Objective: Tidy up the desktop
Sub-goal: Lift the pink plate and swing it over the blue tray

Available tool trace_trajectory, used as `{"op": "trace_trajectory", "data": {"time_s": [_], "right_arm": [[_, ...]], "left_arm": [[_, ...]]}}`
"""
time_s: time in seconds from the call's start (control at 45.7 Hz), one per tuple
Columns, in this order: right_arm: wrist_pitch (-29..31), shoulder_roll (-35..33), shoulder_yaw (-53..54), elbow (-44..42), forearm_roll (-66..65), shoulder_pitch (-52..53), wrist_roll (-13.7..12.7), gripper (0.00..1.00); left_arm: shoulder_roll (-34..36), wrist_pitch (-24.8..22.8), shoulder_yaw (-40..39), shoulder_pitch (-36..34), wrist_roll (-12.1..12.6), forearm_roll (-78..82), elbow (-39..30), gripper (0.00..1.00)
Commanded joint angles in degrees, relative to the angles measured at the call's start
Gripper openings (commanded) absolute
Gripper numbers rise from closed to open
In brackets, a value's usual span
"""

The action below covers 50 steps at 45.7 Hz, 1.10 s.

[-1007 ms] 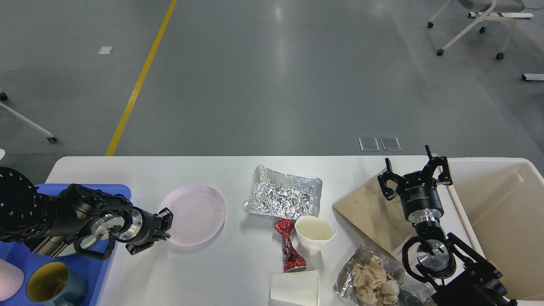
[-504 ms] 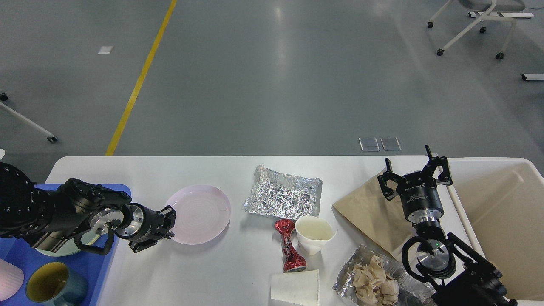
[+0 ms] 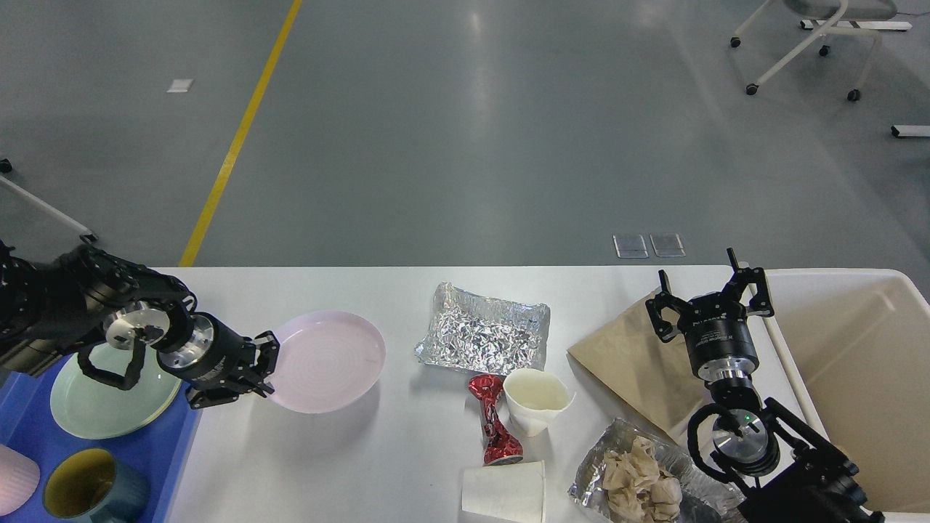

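The white desktop [image 3: 349,465] holds litter: a foil sheet [image 3: 483,338], a red crumpled wrapper [image 3: 495,428], an upright white paper cup [image 3: 538,399], a paper cup lying on its side [image 3: 505,490], a foil piece with crumpled tissue [image 3: 639,483] and brown paper [image 3: 632,363]. My left gripper [image 3: 263,367] is shut on the left rim of a pink plate [image 3: 327,359] and holds it tilted a little above the desktop. My right gripper [image 3: 708,290] is open and empty, over the brown paper's right edge beside the bin.
A cream bin [image 3: 872,407] stands at the right end of the desktop. A blue tray [image 3: 29,436] at the left holds a pale green plate [image 3: 102,399], a teal mug [image 3: 87,497] and a pink bowl [image 3: 14,476].
My left arm has risen and swung back. The pink plate has come up off the desktop in its grip, and the green plate on the tray is now uncovered. The right arm has not moved.
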Motion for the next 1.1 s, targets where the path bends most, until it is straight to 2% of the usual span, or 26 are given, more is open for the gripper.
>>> {"op": "trace_trajectory", "data": {"time_s": [0.0,0.219,0.504,0.613,0.701,0.898,1.073], "right_arm": [[0.0,0.0,0.0,0.0,0.0,0.0,0.0,1.00],[0.0,0.0,0.0,0.0,0.0,0.0,0.0,1.00],[0.0,-0.1,-0.1,0.0,0.0,0.0,0.0,1.00],[0.0,-0.1,0.0,0.0,0.0,0.0,0.0,1.00],[0.0,-0.1,-0.1,0.0,0.0,0.0,0.0,1.00],[0.0,-0.1,-0.1,0.0,0.0,0.0,0.0,1.00],[0.0,-0.1,0.0,0.0,0.0,0.0,0.0,1.00]], "left_arm": [[1.9,-1.3,5.4,-8.8,0.1,0.4,-5.4,0.00],[2.0,-1.8,14.9,-28.0,-0.4,0.4,-18.3,0.00],[0.7,-2.1,21.8,-51.7,-1.7,0.1,-34.1,0.00],[0.1,-5.5,24.1,-59.4,-1.7,0.2,-38.3,0.00],[0.0,-8.8,25.6,-61.3,-1.7,0.3,-39.0,0.00],[1.5,-9.7,27.6,-60.7,-3.1,0.5,-37.7,0.00],[9.9,-10.7,30.0,-56.4,-3.4,6.3,-32.6,0.00]]}}
